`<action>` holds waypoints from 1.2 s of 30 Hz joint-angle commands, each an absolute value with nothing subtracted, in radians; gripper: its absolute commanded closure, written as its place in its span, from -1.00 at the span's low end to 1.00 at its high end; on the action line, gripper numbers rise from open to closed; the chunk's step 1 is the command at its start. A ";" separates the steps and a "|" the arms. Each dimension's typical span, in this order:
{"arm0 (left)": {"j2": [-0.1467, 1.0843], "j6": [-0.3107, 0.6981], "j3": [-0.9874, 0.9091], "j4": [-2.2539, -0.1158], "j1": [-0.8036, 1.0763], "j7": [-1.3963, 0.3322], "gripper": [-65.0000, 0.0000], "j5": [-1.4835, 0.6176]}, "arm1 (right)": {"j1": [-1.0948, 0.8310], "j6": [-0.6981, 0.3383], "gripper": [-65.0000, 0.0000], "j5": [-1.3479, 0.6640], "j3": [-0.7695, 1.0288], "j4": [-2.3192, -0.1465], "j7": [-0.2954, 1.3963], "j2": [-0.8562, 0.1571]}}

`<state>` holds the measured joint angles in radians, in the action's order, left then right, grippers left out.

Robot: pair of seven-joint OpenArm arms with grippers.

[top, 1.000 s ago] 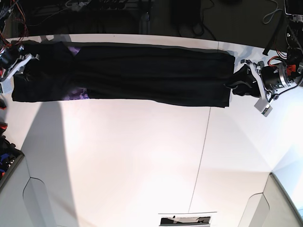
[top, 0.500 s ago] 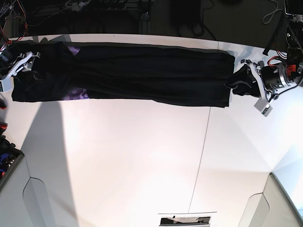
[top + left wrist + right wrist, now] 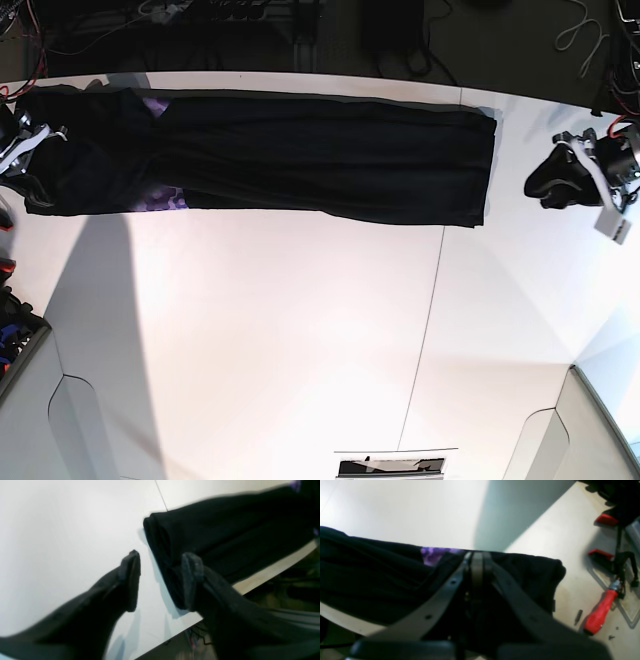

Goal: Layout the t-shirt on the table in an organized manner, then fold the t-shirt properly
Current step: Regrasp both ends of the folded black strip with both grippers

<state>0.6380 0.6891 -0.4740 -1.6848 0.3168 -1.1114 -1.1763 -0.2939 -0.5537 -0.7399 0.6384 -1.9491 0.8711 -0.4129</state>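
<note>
The black t-shirt (image 3: 320,160) lies as a long folded band along the far edge of the white table (image 3: 300,340). A bit of its purple patch (image 3: 170,200) shows near the left end. My left gripper (image 3: 537,185) is open and empty, off the shirt's right end with bare table between them. In the left wrist view the gripper (image 3: 161,580) hangs beside the folded end (image 3: 225,537). My right gripper (image 3: 30,145) is at the shirt's left end. In the right wrist view its fingers (image 3: 477,565) are shut above the cloth (image 3: 370,580) beside the purple patch (image 3: 432,555).
A thin dark seam (image 3: 425,330) runs across the table. A red-handled screwdriver (image 3: 601,612) and red clamps (image 3: 605,518) lie on the surface past the shirt's left end. A dark bin (image 3: 15,340) stands at the left edge. Cables hang beyond the far edge (image 3: 300,78).
My left gripper has drawn back to the right, away from the shirt's right end. My right gripper has shifted a little to the left. The shirt has stayed in place.
</note>
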 commanded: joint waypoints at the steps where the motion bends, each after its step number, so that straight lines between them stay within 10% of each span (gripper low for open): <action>1: 0.656 0.698 -0.479 -1.701 0.321 -1.117 -0.13 -1.206 | -0.292 -0.554 1.00 -0.740 0.635 -1.947 0.849 -0.429; 36: 0.393 0.698 -0.343 -1.432 0.233 -0.882 -0.34 -0.930 | -0.291 -0.554 1.00 -0.716 0.451 -1.702 0.804 -0.406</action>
